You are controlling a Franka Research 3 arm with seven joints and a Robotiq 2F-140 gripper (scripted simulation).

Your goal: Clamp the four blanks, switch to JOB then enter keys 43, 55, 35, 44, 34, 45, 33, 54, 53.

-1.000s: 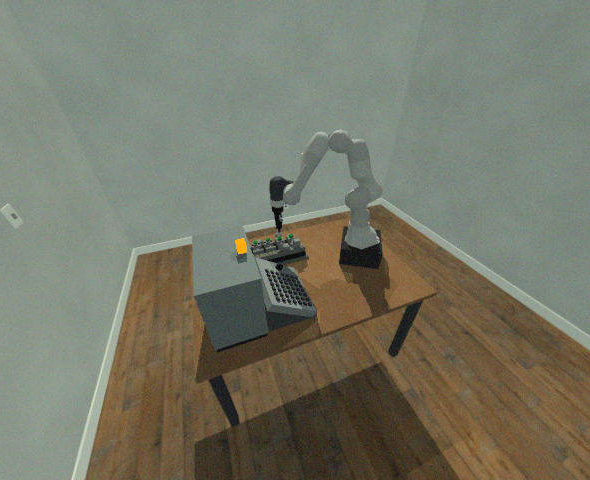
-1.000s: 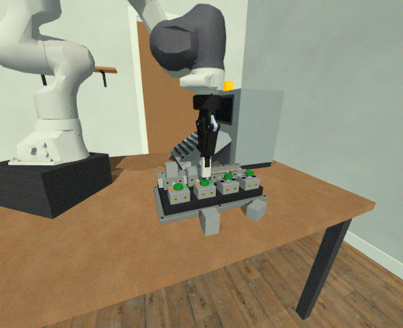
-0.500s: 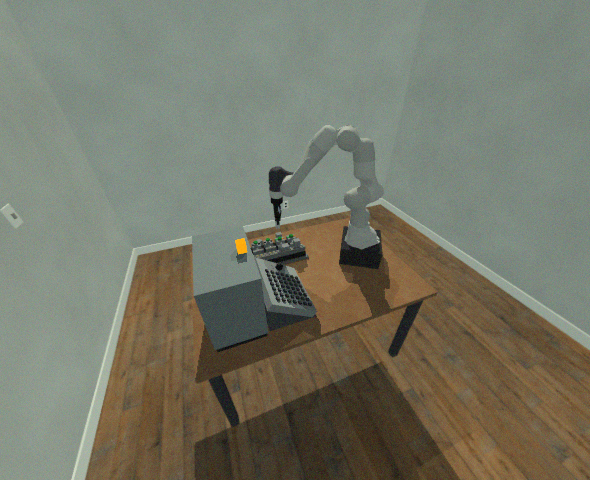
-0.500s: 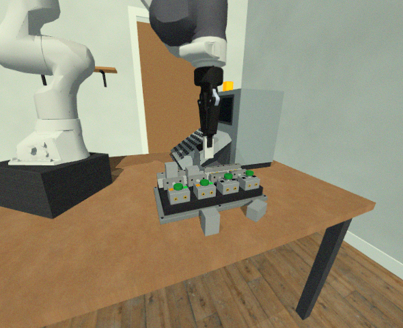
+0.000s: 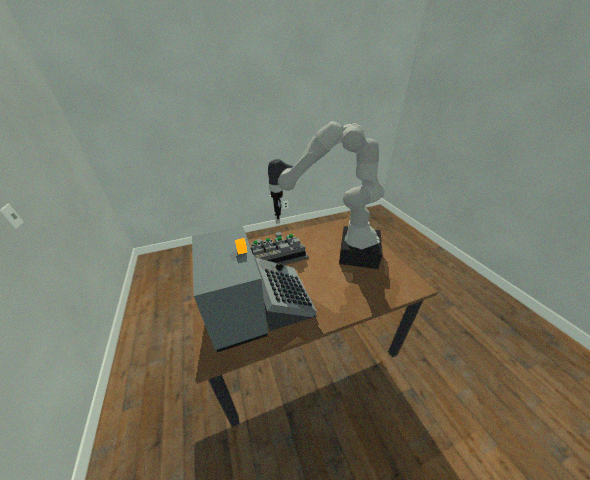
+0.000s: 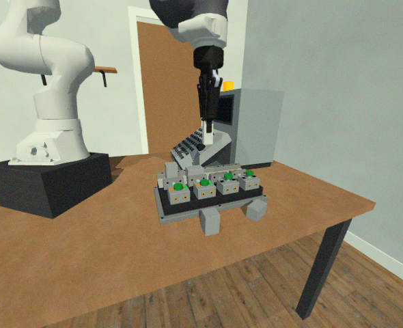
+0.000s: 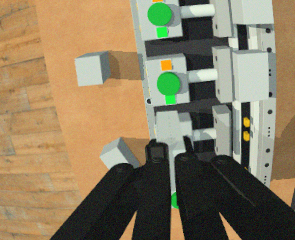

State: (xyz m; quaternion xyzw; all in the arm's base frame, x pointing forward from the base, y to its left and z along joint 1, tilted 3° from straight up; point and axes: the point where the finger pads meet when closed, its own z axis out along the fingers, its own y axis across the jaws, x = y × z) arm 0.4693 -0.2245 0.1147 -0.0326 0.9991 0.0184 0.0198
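My gripper point(image 5: 277, 221) point(image 6: 207, 135) point(image 7: 167, 127) is shut and empty, above the vise row; in the wrist view its fingertips cover the third station's valve. One blank point(image 6: 171, 169) point(image 7: 252, 11) sits in the station nearest the robot base and another blank point(image 6: 195, 171) point(image 7: 250, 75) in the second. Their valves point(image 6: 177, 186) point(image 6: 204, 182) point(image 7: 168, 83) have amber and green lenses lit. The third valve point(image 6: 228, 175) and fourth valve point(image 6: 249, 173) show no lit lens; their stations look empty. Two blanks point(image 6: 210, 225) point(image 6: 256, 210) point(image 7: 91, 70) point(image 7: 118, 155) lie on the table. The amber lamp point(image 5: 240, 245) point(image 6: 227, 86) is lit.
The keyboard point(image 5: 287, 287) point(image 6: 184, 146) and black selector knob point(image 5: 279, 266) point(image 6: 199, 146) are beyond the vise row, beside the tall grey cabinet point(image 5: 230, 310) point(image 6: 259, 127). The robot's black base block point(image 6: 50, 183) is to the left in the exterior view.
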